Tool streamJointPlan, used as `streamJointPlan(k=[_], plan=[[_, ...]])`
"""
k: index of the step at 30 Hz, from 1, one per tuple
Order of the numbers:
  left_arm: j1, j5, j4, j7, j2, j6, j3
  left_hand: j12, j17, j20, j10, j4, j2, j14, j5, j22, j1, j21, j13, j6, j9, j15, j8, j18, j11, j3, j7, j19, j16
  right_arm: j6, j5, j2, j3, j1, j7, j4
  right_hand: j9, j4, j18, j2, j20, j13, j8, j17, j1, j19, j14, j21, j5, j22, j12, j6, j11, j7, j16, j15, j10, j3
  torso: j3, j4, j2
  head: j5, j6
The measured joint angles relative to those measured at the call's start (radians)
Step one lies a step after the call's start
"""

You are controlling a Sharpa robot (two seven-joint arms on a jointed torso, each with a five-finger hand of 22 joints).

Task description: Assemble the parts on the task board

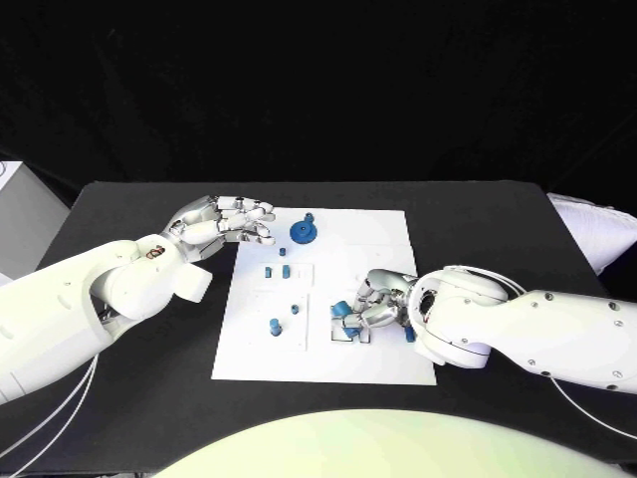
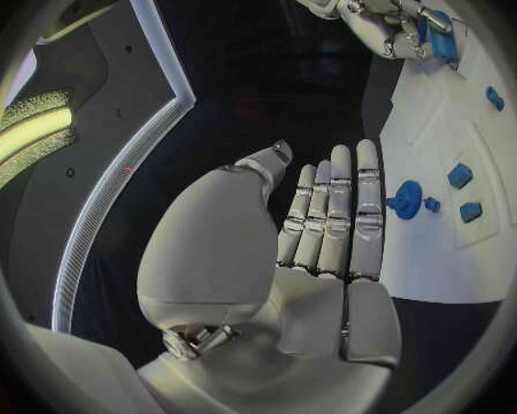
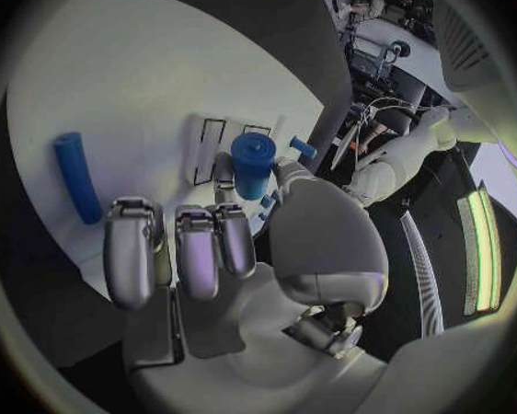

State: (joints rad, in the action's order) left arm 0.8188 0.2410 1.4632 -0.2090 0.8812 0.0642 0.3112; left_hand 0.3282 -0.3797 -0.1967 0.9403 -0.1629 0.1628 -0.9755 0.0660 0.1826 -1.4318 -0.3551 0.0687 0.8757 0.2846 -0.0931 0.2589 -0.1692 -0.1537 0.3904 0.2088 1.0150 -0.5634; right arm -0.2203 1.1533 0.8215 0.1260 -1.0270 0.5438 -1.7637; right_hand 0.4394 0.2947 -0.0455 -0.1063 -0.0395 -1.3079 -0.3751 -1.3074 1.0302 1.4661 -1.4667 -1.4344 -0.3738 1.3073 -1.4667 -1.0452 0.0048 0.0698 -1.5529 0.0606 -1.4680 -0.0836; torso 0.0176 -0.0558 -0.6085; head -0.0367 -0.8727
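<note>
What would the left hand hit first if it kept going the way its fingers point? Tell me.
Probably the blue round part on the task board. In the left wrist view the left hand is open, its fingers aimed toward that part, though depth is unclear and the hand may be above it.

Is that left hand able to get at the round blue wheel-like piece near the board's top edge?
Probably yes: the left hand is open, beside the round blue piece, with nothing between them.

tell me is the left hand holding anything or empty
Empty. The left hand hangs with fingers straight and side by side, nothing in its palm, at the task board's far left edge near the blue round part.
</note>
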Motion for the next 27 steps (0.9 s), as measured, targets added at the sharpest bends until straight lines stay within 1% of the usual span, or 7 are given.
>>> streamJointPlan(k=[2,7,10,18,23,26,27], plan=[[0.0,0.0,0.0,0.0,0.0,0.0,0.0,0.0,-0.001,0.0,0.0,-0.003,0.0,0.0,0.0,0.0,0.0,0.0,0.0,0.0,0.0,0.0,0.0,0.0,0.0,-0.003,0.0,0.0,0.0,0.0,0.003,-0.001,0.0,0.0,0.001,0.0,0.003,0.0,0.0,0.001,0.0,0.0,0.0,0.0,-0.044,0.0,0.0,0.0,0.035,0.0,0.0,0.0,0.0,0.0,0.0,0.0,0.0,0.028,0.0,0.0,0.0,0.0,0.0],[0.0,0.0,0.0,0.001,0.0,0.0,0.0,0.0,-0.001,0.0,0.0,-0.003,0.0,0.0,0.0,0.0,0.0,0.0,0.0,0.0,0.0,0.0,0.0,0.0,0.0,-0.003,0.0,0.0,0.0,-0.002,0.007,-0.001,0.0,0.0,0.002,0.0,0.008,0.001,0.0,0.01,0.0,0.0,-0.008,0.0,-0.095,0.0,0.0,0.004,0.13,0.0,0.004,0.003,0.0,0.003,0.0,0.0,0.0,0.097,-0.0001,0.0,0.0,-0.001,0.0],[0.0,0.0,0.0,0.002,0.0,0.001,0.0,0.0,-0.001,0.0,0.0,-0.003,0.0,0.0,0.0,0.0,0.0,0.0,0.0,0.0,0.0,0.0,0.0,0.0,0.0,-0.003,0.0,0.0,0.0,-0.004,0.01,0.0,0.0,0.001,0.002,-0.002,0.009,0.001,0.0,0.013,0.0,0.0,-0.012,0.0,-0.111,0.0,0.0,0.004,0.164,0.001,0.004,0.003,0.0,0.003,0.0,0.0,0.0,0.135,-0.0003,0.0,0.0,-0.001,0.0],[0.0,0.0,0.0,0.004,0.001,0.001,0.0,0.0,-0.001,0.0,0.0,-0.003,-0.004,0.0,0.0,-0.001,0.004,0.0,0.0,0.0,0.0,0.0,0.0,0.0,0.0,-0.003,0.0,0.0,0.0,-0.013,0.017,0.008,0.0,0.002,0.0,-0.013,0.01,0.002,0.0,0.012,0.0,0.0,-0.015,0.0,-0.112,0.0,0.0,0.004,0.169,0.001,0.004,0.006,0.0,0.001,0.0,0.0,0.0,0.144,-0.0002,0.0,-0.001,-0.002,0.0],[0.0,0.0,0.0,0.005,0.001,0.001,0.0,0.0,-0.002,0.0,0.0,-0.003,-0.004,0.0,0.0,-0.001,0.004,0.004,0.0,0.0,0.0,0.0,0.0,0.0,0.0,-0.003,0.0,0.0,0.0,-0.019,0.02,0.019,0.0,0.003,-0.007,-0.023,0.011,0.002,0.0,0.021,0.0,0.0,-0.015,0.0,-0.121,0.0,0.0,0.004,0.169,0.001,0.004,0.007,0.0,-0.001,0.0,0.0,0.0,0.15,-0.0003,-0.0007,-0.001,-0.002,0.0],[0.0,0.0,0.0,0.005,0.001,0.001,0.0,0.0,-0.002,0.0,0.0,-0.003,-0.004,0.0,0.0,-0.001,0.004,0.004,0.0,0.0,0.0,0.0,0.0,0.0,0.0,-0.003,0.0,0.0,0.0,-0.027,0.021,0.032,0.0,0.004,-0.018,-0.031,0.011,0.002,0.0,0.051,0.0,0.0,-0.015,0.0,-0.089,0.0,0.0,0.004,0.143,0.001,0.004,0.01,0.0,0.002,0.0,0.0,0.0,0.15,-0.0006,-0.0008,-0.001,-0.001,0.0],[0.0,0.0,0.0,0.005,0.001,0.001,0.0,0.0,-0.002,0.0,0.0,-0.003,-0.004,0.0,0.0,-0.001,0.004,0.004,0.0,0.0,0.0,0.0,0.0,0.0,0.0,-0.003,0.0,0.0,0.0,-0.033,0.021,0.04,0.0,0.004,-0.025,-0.034,0.012,0.002,0.0,0.056,0.0,0.0,-0.017,0.0,-0.063,0.0,0.0,0.004,0.129,0.001,0.004,0.012,0.0,0.004,0.0,0.0,0.0,0.15,-0.0006,-0.0008,-0.001,-0.001,0.0]])
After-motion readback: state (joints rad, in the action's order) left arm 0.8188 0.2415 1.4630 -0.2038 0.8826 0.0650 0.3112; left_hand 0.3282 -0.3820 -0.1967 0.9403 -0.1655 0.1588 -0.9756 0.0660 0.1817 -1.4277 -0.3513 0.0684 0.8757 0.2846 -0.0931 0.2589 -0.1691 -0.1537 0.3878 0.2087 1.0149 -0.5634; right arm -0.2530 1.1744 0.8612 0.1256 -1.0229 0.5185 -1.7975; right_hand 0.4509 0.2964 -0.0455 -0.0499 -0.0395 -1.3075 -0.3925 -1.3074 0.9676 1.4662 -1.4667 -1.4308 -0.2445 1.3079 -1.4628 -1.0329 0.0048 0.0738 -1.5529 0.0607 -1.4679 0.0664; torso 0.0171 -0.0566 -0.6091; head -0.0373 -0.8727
